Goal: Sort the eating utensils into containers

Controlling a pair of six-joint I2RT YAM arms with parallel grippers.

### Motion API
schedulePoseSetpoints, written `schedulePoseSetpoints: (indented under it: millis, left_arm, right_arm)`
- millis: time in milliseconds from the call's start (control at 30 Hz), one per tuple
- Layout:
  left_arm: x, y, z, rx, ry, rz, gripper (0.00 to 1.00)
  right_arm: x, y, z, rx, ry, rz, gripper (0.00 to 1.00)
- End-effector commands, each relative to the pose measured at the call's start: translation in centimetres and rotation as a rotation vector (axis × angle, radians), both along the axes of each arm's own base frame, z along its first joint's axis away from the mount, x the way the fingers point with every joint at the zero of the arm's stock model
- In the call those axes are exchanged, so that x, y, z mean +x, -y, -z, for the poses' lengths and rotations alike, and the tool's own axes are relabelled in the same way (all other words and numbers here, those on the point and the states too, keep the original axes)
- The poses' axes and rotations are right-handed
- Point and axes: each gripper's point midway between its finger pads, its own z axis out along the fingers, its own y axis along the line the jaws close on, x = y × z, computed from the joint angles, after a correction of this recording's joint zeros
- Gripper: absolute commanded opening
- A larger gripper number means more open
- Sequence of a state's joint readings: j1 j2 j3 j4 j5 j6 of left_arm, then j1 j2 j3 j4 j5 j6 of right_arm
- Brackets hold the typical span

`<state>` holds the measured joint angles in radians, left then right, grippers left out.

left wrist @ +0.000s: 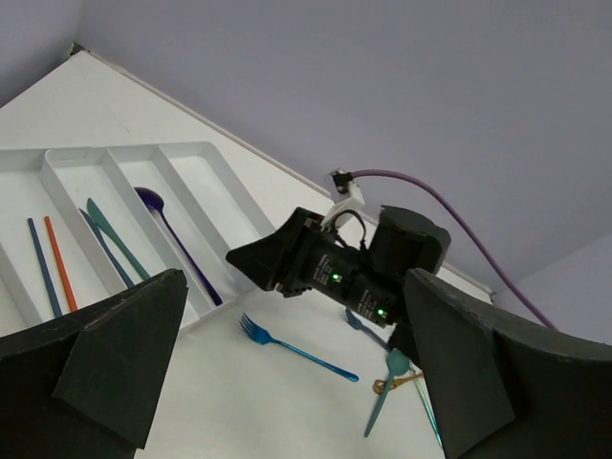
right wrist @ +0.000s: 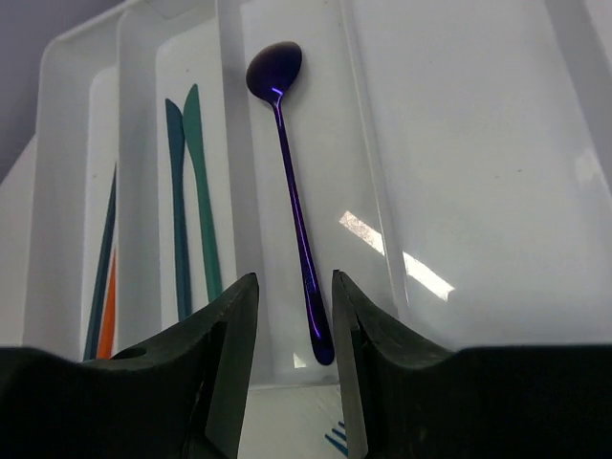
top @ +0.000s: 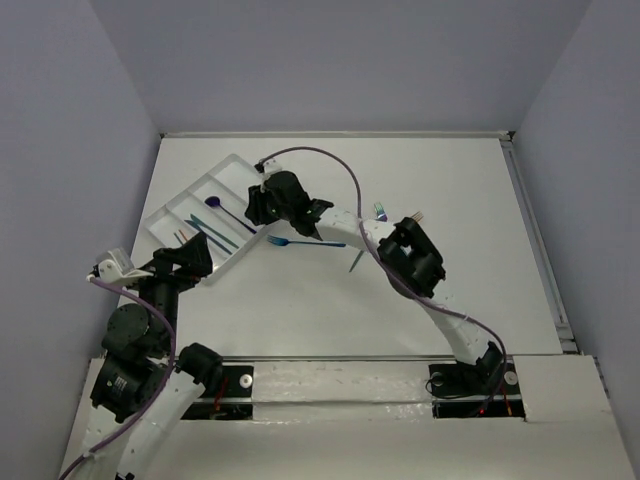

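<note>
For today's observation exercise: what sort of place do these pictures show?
Likely a robot lab test cell, not a kitchen: plain walls enclose a white table, with a left arm and right arm bolted at its edge.

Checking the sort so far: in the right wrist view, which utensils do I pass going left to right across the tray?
navy utensil → orange utensil → darker teal knife → lighter teal knife → purple spoon

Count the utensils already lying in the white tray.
5: a purple spoon in one compartment, two teal knives in the next, a navy utensil and an orange utensil beyond. More may be hidden.
</note>
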<state>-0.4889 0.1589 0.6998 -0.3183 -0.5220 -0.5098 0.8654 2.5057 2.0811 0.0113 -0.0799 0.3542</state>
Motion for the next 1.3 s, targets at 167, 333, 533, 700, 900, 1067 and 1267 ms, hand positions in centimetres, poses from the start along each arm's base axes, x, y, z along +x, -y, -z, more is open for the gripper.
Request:
schedulePoseSetpoints:
  millis: [167,333,533,700,900,1067,1267]
  left_arm:
    - [-0.8,0.2,-1.4,-0.019,0.076,0.032,0.99]
    - [-1.3,0.2,-1.8,-0.03,0.095,0.047,0.99]
    - [-1.6,0.2,-1.7,-0.041,0.098,0.06,0.99]
    - [-1.6,0.3,-1.7,-0.043,0.102,0.065,0.99]
    - [-1.6,0.5,-1.7,-0.04,0.1,0.074,0.99]
    - [-1.5,0.5,-1.7,-0.039,0.099,0.074,0.99]
    - [-1.5,0.6,-1.6,-0.038,0.097,0.075,0.99]
  right_arm:
    - [-1.0,12.2,-8.7,-0.028,0.147,0.419,0.43]
    - [-5.0,23.6,-4.1,-0.244,0.007,0.686,0.42]
    - [-9.6,30.5,0.3,-0.343,-0.128,0.837,0.35]
    - [-10.6,31.3,2.7,-0.406,-0.188,0.859,0.44]
    - [-9.9,30.7,4.0,-0.438,-0.183,0.855,0.48]
    - [-9.2,29.9,4.3,-0.422,-0.172,0.846,0.48]
    - [-8.7,29.5,5.1,-0.44,-0.172,0.851,0.44]
